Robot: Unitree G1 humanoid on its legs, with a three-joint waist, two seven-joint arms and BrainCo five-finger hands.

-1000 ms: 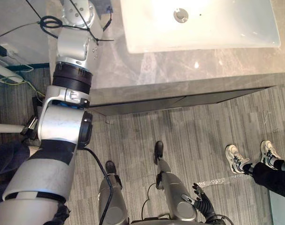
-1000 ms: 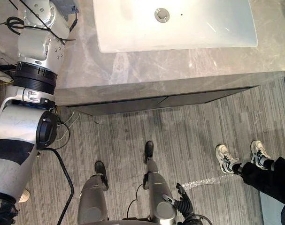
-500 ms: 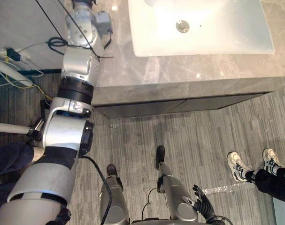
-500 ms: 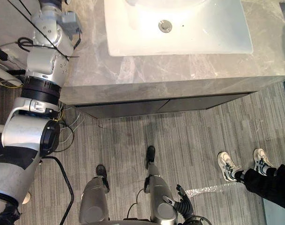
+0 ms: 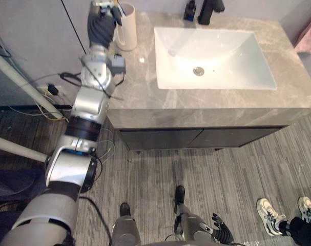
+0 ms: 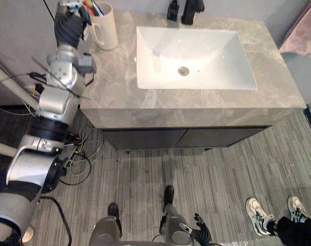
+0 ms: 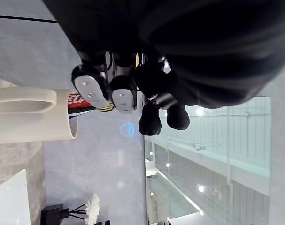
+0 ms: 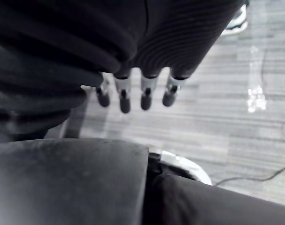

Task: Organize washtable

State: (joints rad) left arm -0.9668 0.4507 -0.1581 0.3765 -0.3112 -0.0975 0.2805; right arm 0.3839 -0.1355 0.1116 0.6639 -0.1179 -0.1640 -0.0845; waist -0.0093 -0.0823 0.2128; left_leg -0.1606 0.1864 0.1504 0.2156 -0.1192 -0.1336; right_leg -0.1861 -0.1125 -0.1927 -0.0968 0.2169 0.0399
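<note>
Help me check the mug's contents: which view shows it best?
Right eye view: whole mug, handle and coloured contents visible beside the left hand. Left eye view has that hand overlapping it; left wrist view shows handle and rim side-on.

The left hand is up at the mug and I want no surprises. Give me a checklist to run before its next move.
1. Mug upright on the countertop: ok.
2. Left hand close beside the mug, on its handle side: ok.
3. Whether the left hand holds anything: cannot tell.
4. Right hand hanging low, open, holding nothing: ok.
5. Faucet and dark bottle stand apart from the mug: ok.
6. Person's shoes on the floor, away from the left arm: ok.
</note>
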